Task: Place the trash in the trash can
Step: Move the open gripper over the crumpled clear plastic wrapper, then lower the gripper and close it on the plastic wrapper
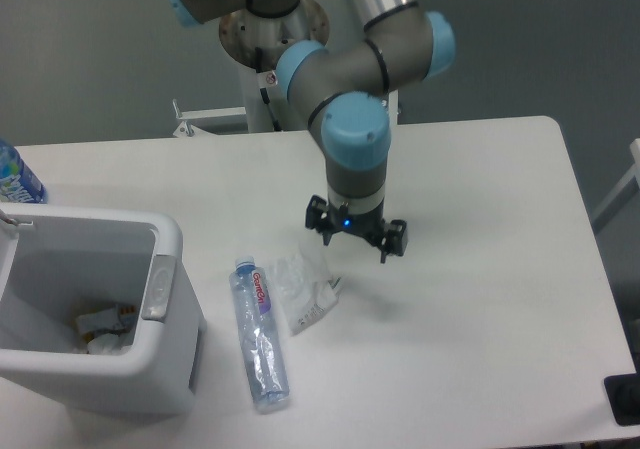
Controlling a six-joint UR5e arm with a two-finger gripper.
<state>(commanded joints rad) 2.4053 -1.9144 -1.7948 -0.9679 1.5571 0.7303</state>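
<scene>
Starting at the left: the trash can (160,231), a white bin with a thick rounded rim and a grey tab, is sitting at the surface's (480,339) nine o'clock edge with a few scraps lying in its bottom. Just to its three o'clock, the bottle (259,335) is lying flat, pale blue cap pointing to twelve, red-purple label near the neck, body clear and slightly dented. Touching or nearly touching the bottle's upper half, the wrapper (300,285) is sitting crumpled, clear-white and thin, likely to flatten under a pinch. Further right, the gripper (356,243) is hovering low at the wrapper's one o'clock, jaws standing wide and holding nothing, blue light glowing between them. The step looks like the approach to a first pick, neither item binned yet. The next move is calling for a short shift toward seven o'clock and a descent over the wrapper's bulkiest fold, closing without nudging the bottle alongside.
</scene>
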